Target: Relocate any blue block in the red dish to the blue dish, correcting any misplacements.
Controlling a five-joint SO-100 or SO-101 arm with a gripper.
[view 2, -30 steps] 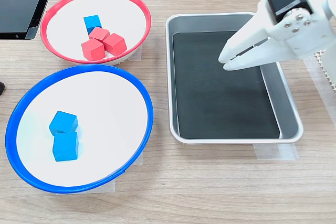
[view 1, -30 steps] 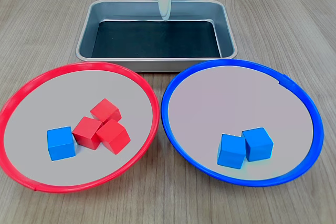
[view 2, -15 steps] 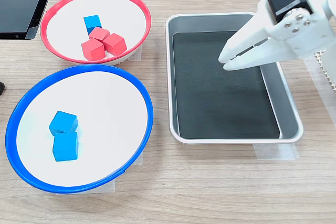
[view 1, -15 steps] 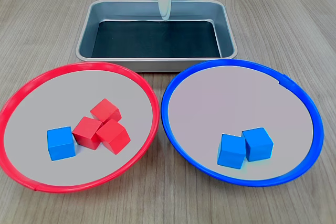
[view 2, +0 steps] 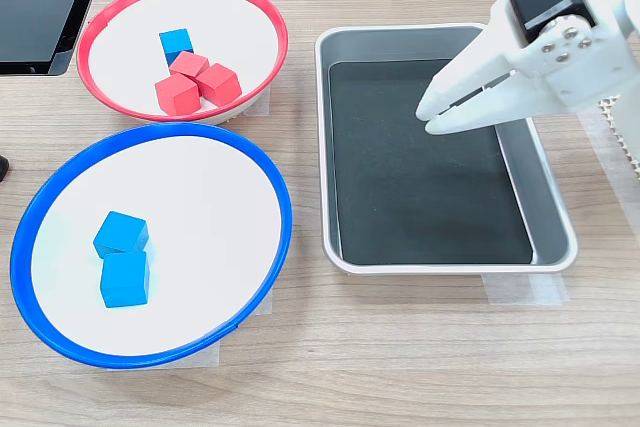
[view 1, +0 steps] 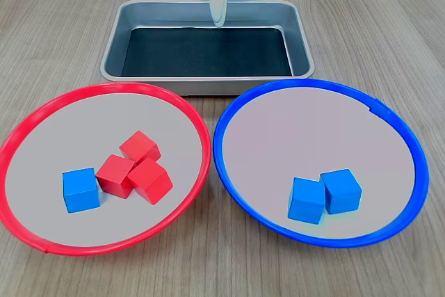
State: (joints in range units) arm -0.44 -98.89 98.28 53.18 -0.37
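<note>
One small bright-blue cube [view 1: 81,190] waits in the wide red-rimmed dish [view 1: 177,106], left side of the first exterior view, touching a cluster of three red cubes [view 1: 135,167].

My white end effector [view 2: 432,116] hovers empty over the rectangular metal tray [view 2: 325,147], jaws nearly together, well apart from the cube. The cube looks light, rigid and smooth-faced, so I judge it may slip; I would pinch its two free flat sides, away from the red neighbour. The blue-rimmed dish [view 1: 229,109], lower right, already holds two blue cubes [view 1: 324,195]. Everything rests on a wooden table [view 1: 389,26].
</note>
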